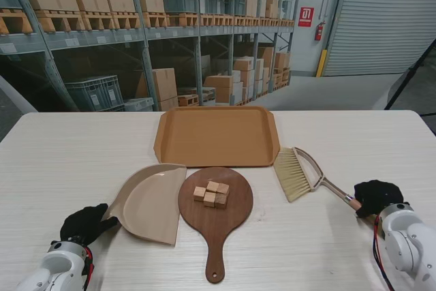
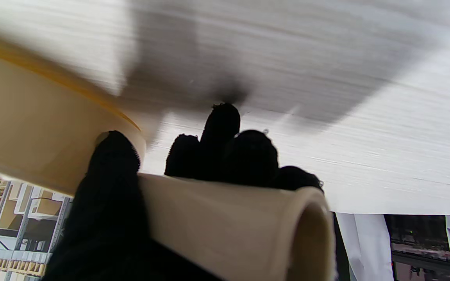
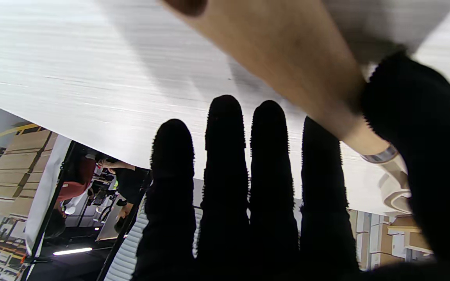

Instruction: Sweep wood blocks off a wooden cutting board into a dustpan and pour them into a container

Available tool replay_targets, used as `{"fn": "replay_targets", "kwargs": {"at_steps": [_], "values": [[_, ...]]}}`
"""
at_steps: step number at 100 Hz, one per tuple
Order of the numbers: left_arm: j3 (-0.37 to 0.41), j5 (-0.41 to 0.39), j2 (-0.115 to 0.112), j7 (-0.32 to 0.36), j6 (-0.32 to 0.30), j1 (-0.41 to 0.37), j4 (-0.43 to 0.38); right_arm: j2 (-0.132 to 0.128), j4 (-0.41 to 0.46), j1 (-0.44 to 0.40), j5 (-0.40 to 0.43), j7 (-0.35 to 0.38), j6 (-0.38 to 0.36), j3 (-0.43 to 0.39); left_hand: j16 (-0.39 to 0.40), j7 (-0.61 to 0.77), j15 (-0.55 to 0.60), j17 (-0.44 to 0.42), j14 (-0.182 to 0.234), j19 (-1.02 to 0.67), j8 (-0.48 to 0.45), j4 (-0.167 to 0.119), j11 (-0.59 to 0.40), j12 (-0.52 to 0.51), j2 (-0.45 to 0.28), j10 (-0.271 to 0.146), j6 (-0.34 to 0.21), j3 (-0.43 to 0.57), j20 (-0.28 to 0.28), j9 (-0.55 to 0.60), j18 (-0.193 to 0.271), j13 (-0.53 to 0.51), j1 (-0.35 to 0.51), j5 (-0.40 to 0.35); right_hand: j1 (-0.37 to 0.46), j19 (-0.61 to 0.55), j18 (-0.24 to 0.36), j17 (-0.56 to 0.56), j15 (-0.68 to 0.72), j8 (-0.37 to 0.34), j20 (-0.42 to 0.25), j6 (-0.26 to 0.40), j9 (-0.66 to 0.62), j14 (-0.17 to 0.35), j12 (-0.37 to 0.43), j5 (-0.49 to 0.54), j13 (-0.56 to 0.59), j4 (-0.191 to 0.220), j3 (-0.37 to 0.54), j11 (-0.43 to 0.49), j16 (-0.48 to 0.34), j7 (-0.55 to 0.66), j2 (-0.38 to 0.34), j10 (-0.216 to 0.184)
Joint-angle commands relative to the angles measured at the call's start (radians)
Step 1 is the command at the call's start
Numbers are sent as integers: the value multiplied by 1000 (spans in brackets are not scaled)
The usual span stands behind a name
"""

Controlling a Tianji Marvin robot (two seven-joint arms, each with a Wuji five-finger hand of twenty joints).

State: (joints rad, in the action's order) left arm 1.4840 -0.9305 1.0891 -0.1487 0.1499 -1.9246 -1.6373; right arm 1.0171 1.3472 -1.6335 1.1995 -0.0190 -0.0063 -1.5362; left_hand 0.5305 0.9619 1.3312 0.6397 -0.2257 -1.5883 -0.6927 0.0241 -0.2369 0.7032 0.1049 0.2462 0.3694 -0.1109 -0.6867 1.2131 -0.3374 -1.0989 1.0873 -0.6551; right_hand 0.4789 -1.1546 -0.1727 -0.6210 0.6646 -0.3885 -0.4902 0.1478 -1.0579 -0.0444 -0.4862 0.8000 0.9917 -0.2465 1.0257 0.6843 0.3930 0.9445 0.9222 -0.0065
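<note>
Orange tray (image 1: 216,135) at 12 o'clock, holds nothing.
Beige dustpan (image 1: 151,202) at 9 o'clock, touching cutting board (image 1: 216,207); left hand (image 1: 84,224) wraps its handle.
Brush (image 1: 300,172) at 3 o'clock; right hand (image 1: 376,195) at its handle, fingers straight (grip unclear).
Wood blocks (image 1: 211,194) mid-board, unswept.
Judgement: sweep, pour both remain.

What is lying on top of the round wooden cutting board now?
A cluster of small wood blocks lies on the cutting board, about five, near its middle. Whether one hides another cannot be told. Its handle is bare.
</note>
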Motion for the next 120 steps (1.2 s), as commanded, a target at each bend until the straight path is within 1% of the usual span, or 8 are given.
{"fn": "replay_targets", "kwargs": {"at_steps": [1, 12, 18, 24, 58, 83, 107, 120], "values": [[-1, 2, 4, 21, 6, -11, 4, -1, -3, -16, 5, 9, 8, -6, 9, 67, 66, -17, 214, -29, -6, -7, -1173, 1, -166, -311, 42, 92, -3, 68, 47, -86, 141, -83, 62, -23, 6, 9, 13, -3, 14, 79, 1, 13, -21, 23, 18, -21, 111, 0, 16, 40, 32, -7], [0, 1, 4, 22, 7, -11, 4, 5, 4, -21, -14, -10, 18, -12, 9, 67, 66, -17, 214, -29, -5, -7, -1173, 0, -167, -310, 42, 92, -3, 68, 47, -86, 140, -83, -31, 25, -13, 58, -29, -86, 28, 20, 80, 5, 2, 10, -40, 35, 106, -5, 5, -101, -14, 9], [0, 1, 4, 22, 7, -12, 4, 9, 11, -24, -31, -15, 25, -13, 9, 67, 66, -17, 214, -29, -5, -7, -1172, 0, -166, -310, 42, 91, -3, 68, 47, -86, 140, -84, -98, 53, -29, 88, -51, -178, 23, -7, 122, -2, 11, 4, -75, 129, 82, -19, 0, -198, -66, 17], [0, 1, 4, 21, 7, -12, 5, 11, 15, -24, -42, -20, 29, -12, 9, 67, 66, -17, 214, -29, -5, -7, -1172, 0, -166, -310, 42, 92, -3, 68, 47, -86, 140, -84, -131, 73, -38, 110, -66, -198, 24, -15, 155, -5, 13, -22, -104, 143, 51, -29, -4, -228, -80, 22], [3, 0, 5, 20, 9, -16, 6, 17, -2, -12, -81, -43, 27, 2, 9, 67, 65, -17, 213, -29, -5, -7, -1171, 0, -167, -310, 41, 92, -3, 68, 47, -85, 140, -83, -179, 169, -56, 175, -109, -226, 35, -91, 263, -23, 13, -103, -182, 151, -21, -33, -15, -273, -108, 48], [3, 1, 4, 22, 8, -15, 7, 14, -30, -3, -79, -45, 25, 16, 9, 66, 64, -17, 212, -29, -4, -7, -1169, 0, -167, -310, 41, 92, -3, 67, 47, -85, 140, -84, -167, 142, -28, 107, -55, -281, 36, -93, 216, -27, -27, -65, -130, 155, 39, 64, 0, -187, -76, 42], [3, 1, 4, 26, 10, -16, 6, 13, -69, 15, -88, -58, 30, 42, 8, 66, 62, -17, 211, -29, -3, -7, -1168, -1, -167, -309, 40, 92, -3, 67, 47, -84, 140, -84, -149, 85, -32, -10, -19, -297, 40, -68, 118, -23, -30, 5, -30, 166, 130, 101, 6, -119, -46, 23], [4, 0, 4, 27, 11, -17, 5, 12, -92, 28, -99, -61, 30, 59, 8, 66, 61, -17, 211, -29, -3, -7, -1167, -1, -167, -309, 40, 92, -3, 67, 47, -84, 140, -84, -105, 47, -39, -83, -10, -185, 51, -33, 59, -20, -25, 22, 35, 79, 215, 106, 10, -36, 47, 13]]}}
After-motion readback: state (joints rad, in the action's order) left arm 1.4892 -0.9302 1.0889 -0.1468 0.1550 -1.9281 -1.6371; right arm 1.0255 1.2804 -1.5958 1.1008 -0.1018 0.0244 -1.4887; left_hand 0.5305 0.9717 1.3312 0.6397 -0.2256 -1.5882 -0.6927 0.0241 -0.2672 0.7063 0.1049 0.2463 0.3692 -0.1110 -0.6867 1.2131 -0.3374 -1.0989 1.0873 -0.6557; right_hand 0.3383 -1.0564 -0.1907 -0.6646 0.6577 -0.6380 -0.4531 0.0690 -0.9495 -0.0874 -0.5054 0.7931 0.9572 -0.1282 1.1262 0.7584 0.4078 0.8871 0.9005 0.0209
